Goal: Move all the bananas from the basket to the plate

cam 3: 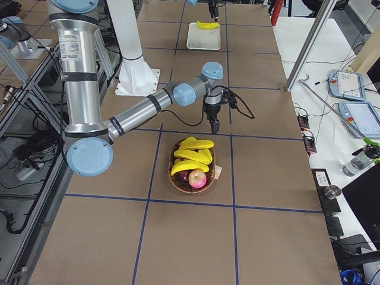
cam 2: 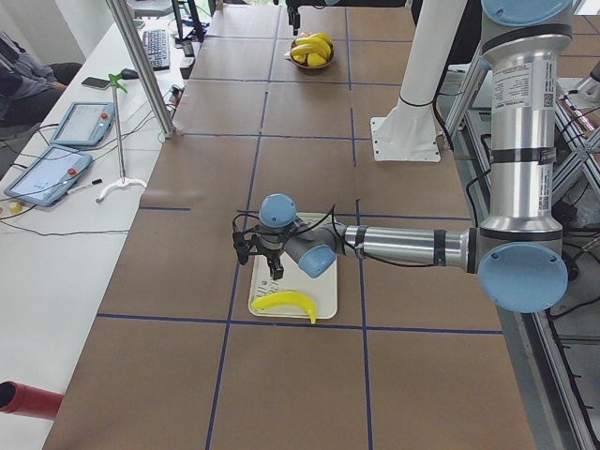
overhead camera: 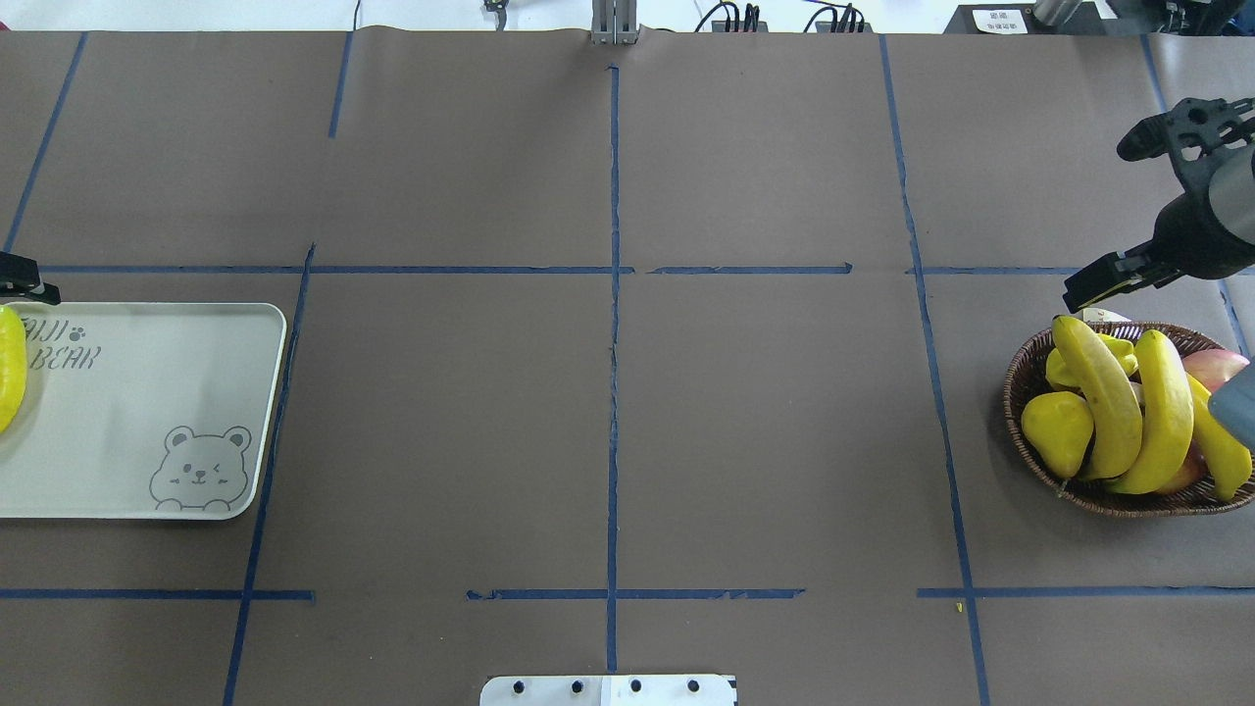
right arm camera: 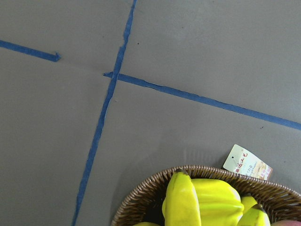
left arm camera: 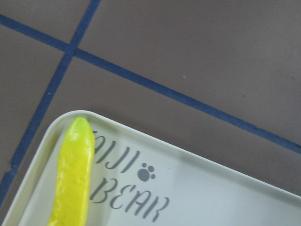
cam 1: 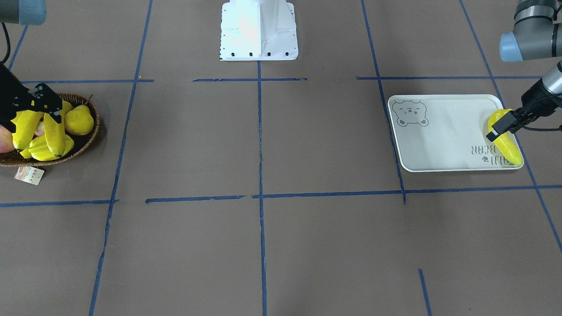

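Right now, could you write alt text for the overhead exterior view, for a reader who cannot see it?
A wicker basket at right holds three bananas, a yellow pear and other fruit, with the right gripper near its far rim. At left, one banana lies on a white bear-print tray. Blue tape lines cross the brown table.
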Controlling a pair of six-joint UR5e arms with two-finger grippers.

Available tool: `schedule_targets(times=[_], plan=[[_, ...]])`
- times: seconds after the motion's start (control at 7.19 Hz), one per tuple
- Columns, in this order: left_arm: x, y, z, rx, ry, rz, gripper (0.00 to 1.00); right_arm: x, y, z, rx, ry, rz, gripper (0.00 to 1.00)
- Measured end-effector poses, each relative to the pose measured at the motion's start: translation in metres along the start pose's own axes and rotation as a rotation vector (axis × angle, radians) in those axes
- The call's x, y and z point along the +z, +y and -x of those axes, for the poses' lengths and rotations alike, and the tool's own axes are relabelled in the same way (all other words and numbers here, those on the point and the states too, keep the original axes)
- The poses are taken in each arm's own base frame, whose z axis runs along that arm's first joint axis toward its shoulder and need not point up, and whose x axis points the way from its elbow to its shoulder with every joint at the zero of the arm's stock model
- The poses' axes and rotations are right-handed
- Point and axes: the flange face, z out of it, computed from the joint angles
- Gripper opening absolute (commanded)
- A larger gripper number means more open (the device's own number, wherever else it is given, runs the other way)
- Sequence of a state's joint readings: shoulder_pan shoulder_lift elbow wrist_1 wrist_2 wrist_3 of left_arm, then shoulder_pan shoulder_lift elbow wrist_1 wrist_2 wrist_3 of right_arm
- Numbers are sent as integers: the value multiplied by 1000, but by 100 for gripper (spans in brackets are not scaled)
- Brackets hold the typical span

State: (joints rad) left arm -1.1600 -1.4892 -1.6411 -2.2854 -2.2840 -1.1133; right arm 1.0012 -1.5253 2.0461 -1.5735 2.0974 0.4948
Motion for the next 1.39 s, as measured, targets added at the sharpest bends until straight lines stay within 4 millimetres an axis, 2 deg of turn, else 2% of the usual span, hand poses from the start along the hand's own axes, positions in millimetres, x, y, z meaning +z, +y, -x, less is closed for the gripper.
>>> schedule_targets(times=[0.14,0.42,0.56,1.11,1.39], plan=[[-3,1,-5,8,9,-2,100,13,15,10,13,4,-35,97],[-4,2,-7,12,13,-3,100,31,53,-8,7,-13,-80,88],[-4,2,-7,13,13,-3,100,37,64,-12,1,-18,-77,84],[-4,2,-6,11,12,-2,100,62,92,-10,-29,-7,-9,82],[-3,3,-6,12,11,-2,100,70,98,-11,-37,4,10,78]])
